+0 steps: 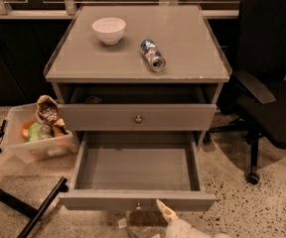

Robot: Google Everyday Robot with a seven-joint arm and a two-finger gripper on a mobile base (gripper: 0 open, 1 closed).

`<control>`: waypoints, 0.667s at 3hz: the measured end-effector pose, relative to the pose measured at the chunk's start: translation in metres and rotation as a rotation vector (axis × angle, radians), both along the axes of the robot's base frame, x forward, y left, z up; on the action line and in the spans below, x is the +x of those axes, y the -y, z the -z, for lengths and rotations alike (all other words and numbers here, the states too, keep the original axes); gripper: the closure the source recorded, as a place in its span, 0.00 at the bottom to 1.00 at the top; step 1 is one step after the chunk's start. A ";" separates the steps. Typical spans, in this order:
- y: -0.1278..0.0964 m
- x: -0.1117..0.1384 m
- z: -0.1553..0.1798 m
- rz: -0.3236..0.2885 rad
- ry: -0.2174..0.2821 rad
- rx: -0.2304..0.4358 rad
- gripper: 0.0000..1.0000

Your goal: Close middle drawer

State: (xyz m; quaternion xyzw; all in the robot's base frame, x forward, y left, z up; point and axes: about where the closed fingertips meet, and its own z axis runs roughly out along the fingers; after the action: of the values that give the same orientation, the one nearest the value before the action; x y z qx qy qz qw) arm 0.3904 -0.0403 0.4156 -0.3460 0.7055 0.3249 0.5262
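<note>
The middle drawer (93,201) open; one claw (166,213) near its knob (138,205), grip untellable.

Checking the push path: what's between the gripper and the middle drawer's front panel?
Nothing shows there in the camera view; the gripper sits right at the middle drawer's front, beside its knob.

A white bowl (108,29) stands on the table (182,38); a drink can (153,55) lies on its side nearby; a clear plastic bin (34,144) of oddments sits left on the floor; a black office chair (274,88) stands right; the gripper (166,213) is at the bottom edge.
</note>
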 end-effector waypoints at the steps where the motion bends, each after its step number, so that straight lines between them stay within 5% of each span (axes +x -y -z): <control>1: 0.001 0.003 0.002 0.007 0.009 -0.002 0.19; 2: 0.010 0.046 0.007 0.059 0.083 -0.036 0.42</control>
State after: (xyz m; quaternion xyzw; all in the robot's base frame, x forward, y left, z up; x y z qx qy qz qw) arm 0.4364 -0.0498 0.4085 -0.3478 0.6985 0.2821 0.5582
